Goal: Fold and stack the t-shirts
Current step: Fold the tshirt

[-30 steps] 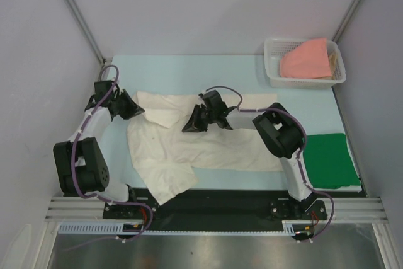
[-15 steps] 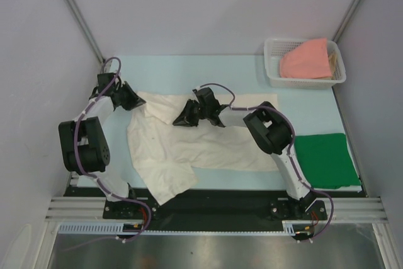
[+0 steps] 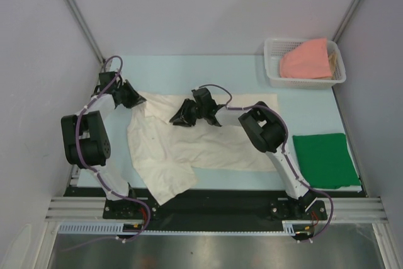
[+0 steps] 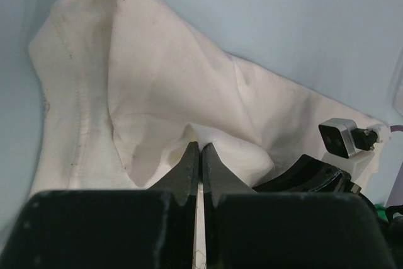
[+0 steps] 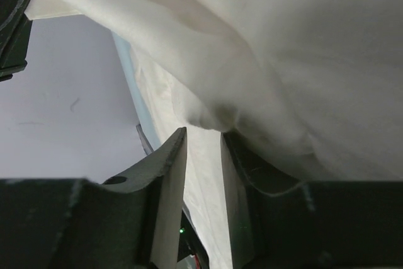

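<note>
The cream-white t-shirt (image 3: 208, 146) lies spread over the middle of the table, one sleeve hanging toward the front edge. My left gripper (image 3: 137, 101) is shut on its far left corner; the left wrist view shows the jaws (image 4: 200, 149) pinched on a white fold (image 4: 157, 80). My right gripper (image 3: 175, 120) is partly open at a raised fold near the shirt's upper middle; in the right wrist view cloth (image 5: 283, 42) bunches at the fingertips of the gripper (image 5: 203, 133). The dark green t-shirt (image 3: 326, 159) lies folded at the right. The salmon-pink t-shirt (image 3: 306, 58) sits in the basket.
The white lattice basket (image 3: 272, 70) stands at the back right corner. Grey walls close in the table on the left, back and right. The arm bases and a black rail (image 3: 214, 203) run along the near edge.
My right gripper has moved leftward, toward the left gripper. My left gripper has moved slightly toward the back wall with the corner.
</note>
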